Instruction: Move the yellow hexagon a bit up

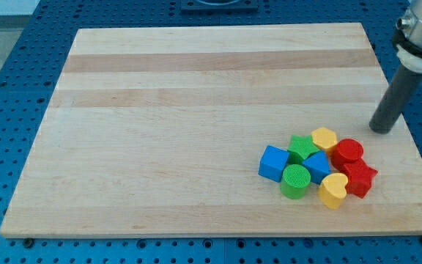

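Observation:
The yellow hexagon [324,138] sits at the top of a tight cluster of blocks at the lower right of the wooden board [196,95]. It touches the green star [302,149] on its left and the red cylinder [349,152] on its right. My tip [379,130] rests on the board up and to the right of the cluster, about 75 px right of the hexagon and apart from every block. The rod rises toward the view's top right.
Other blocks in the cluster: a blue cube [273,163], a green cylinder [295,181], a blue block [318,167], a yellow heart [333,190] and a red star [359,178]. The board's right edge lies close to the cluster.

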Robot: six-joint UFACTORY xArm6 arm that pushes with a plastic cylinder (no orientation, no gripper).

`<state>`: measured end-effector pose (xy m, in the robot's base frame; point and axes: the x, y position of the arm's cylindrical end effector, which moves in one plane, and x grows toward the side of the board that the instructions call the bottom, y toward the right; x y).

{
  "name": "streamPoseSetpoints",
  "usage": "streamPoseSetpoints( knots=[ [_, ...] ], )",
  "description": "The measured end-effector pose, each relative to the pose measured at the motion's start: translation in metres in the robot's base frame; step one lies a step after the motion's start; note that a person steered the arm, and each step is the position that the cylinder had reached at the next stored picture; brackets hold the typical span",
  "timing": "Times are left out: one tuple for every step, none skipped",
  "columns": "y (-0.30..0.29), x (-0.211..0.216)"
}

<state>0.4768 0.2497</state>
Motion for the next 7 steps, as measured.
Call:
streamPoseSetpoints(
  knots=[
    [-0.002, 0.06],
    [-0.003, 0.087],
    [-0.003, 0.087],
    [-0.022, 0.068],
    [-0.034, 0.043],
    [-0.034, 0.043],
    [-0.037, 0.044]
  ],
)
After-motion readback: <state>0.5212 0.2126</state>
